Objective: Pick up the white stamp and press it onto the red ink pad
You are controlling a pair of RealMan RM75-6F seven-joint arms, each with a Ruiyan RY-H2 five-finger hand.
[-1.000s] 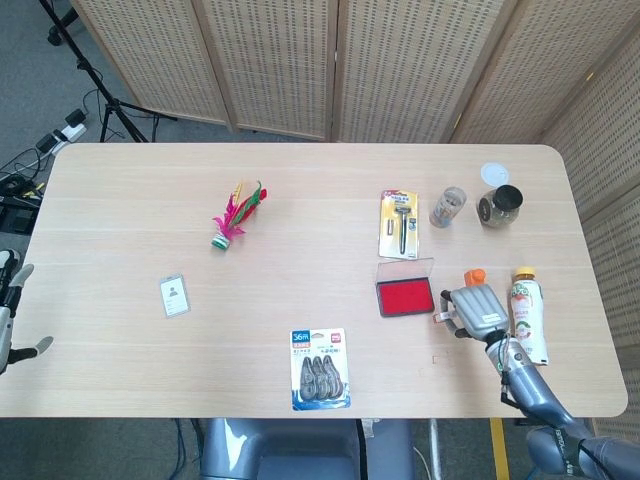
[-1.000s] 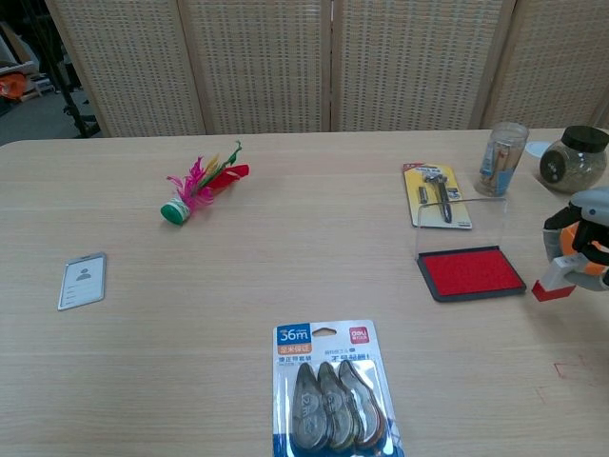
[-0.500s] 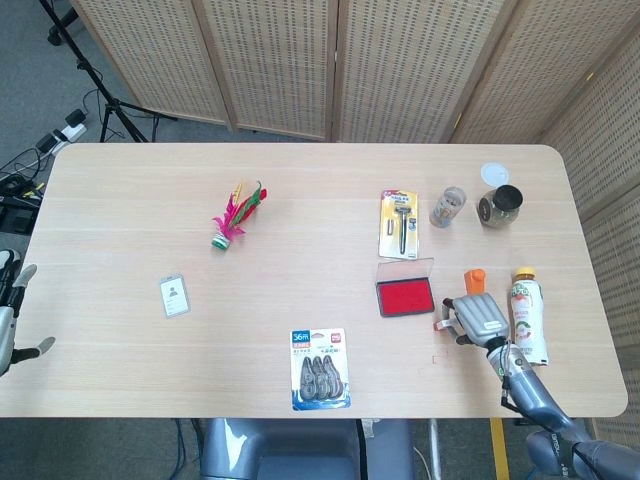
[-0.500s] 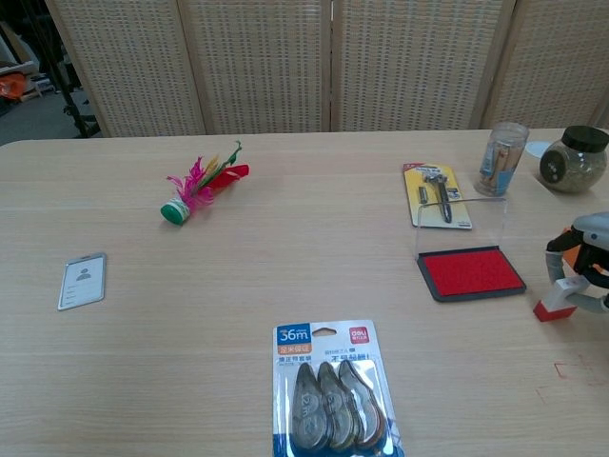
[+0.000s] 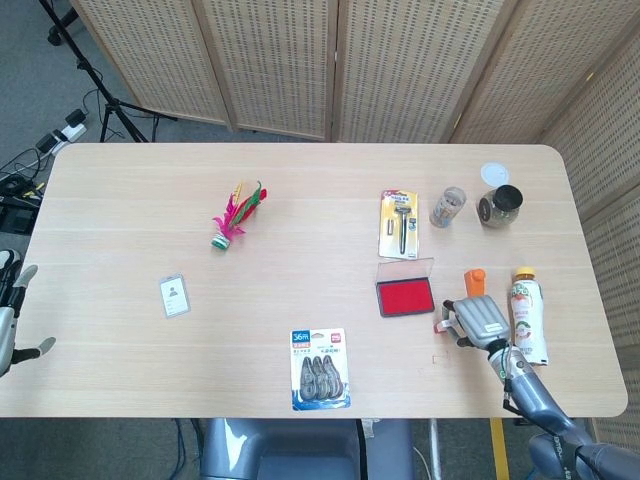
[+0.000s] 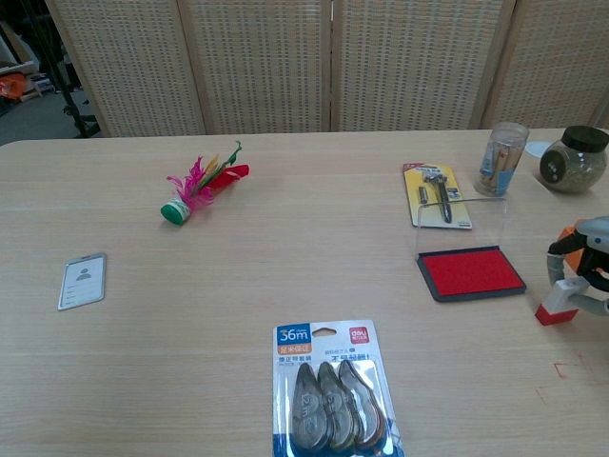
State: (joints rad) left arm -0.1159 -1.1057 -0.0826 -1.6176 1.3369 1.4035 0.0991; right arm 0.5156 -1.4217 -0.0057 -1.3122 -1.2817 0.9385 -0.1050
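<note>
From the head view, we see our grey right hand (image 5: 477, 320) has come down beside the flat red ink pad (image 5: 404, 297), still pinching the small white stamp (image 5: 443, 322); our left hand (image 5: 10, 318) hangs open off-table. From the chest view, the red-faced stamp (image 6: 556, 307) has sunk lower beside the open-lidded pad (image 6: 471, 272).

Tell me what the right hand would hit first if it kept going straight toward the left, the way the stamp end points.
Probably the red ink pad: the right hand holds the white stamp just beside it, though depth is unclear.
</note>
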